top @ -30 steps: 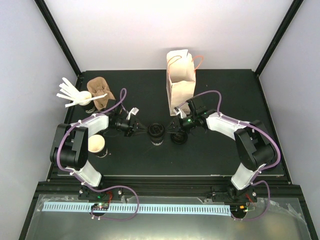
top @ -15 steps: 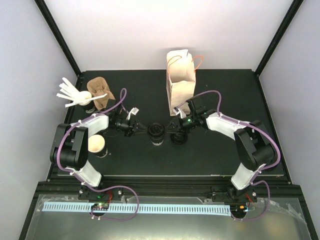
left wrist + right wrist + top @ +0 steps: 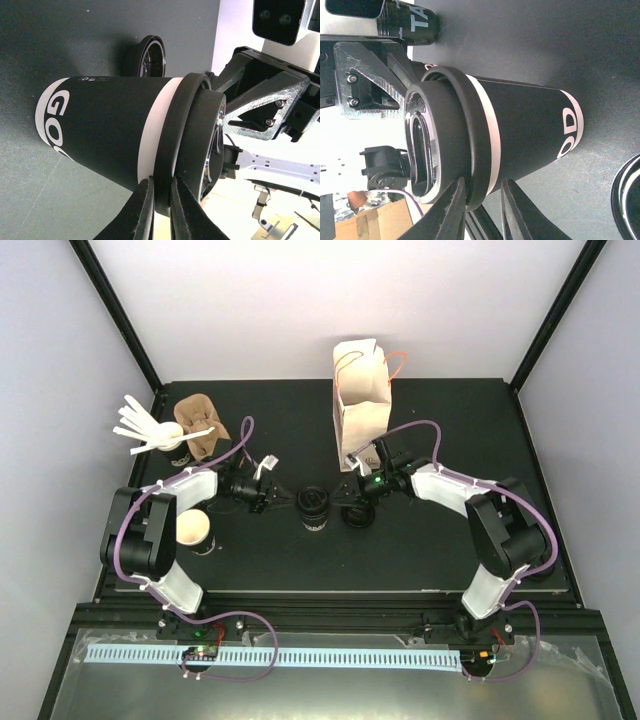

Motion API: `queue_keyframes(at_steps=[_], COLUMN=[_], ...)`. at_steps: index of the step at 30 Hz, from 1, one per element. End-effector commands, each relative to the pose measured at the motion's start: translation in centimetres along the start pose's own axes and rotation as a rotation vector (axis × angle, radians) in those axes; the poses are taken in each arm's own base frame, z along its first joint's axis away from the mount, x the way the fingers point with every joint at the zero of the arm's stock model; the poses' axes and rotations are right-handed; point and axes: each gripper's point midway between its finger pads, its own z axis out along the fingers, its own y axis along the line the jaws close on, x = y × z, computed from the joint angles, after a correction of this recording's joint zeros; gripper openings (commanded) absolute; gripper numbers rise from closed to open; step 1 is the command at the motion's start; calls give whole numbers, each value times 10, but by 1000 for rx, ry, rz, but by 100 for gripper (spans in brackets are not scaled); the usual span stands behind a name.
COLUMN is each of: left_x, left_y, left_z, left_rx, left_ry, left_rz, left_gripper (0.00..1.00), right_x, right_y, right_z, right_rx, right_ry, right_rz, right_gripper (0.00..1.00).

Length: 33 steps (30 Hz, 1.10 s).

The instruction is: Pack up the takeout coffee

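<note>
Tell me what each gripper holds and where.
Left gripper pinches the lidded cup by its lid rim. Right gripper straddles that rim opposite; a firm grip cannot be told.

The top camera looks steeply down from above and behind the arm bases, holding the whole black surface [image 3: 430,550]. Both wrist cameras, rolled sideways, sit very close to the lidded cup [image 3: 313,503] at mid-surface, facing it from opposite sides. Behind it the left view shows the right end effector [image 3: 342,499], and the right view shows the left end effector [image 3: 291,500].
</note>
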Motion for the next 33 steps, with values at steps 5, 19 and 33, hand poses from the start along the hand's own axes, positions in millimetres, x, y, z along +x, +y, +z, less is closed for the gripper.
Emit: queue_keyframes(at_steps=[5,19,33], left_x=[4,22,43], left_y=[13,47,79], left_z=[7,17,23], left_rx=[-10,-48,-107], left_ry=[20,55,93], left_rz=[13,-69,-160], left_gripper=[10,9,9], right_x=[11,37,59], right_y=[-23,-65,-99], right_z=[9,23,31], right_rx=[37,107,171], right_ry=[40,111,160], right_rz=[34,106,178], right_gripper=[21,21,20])
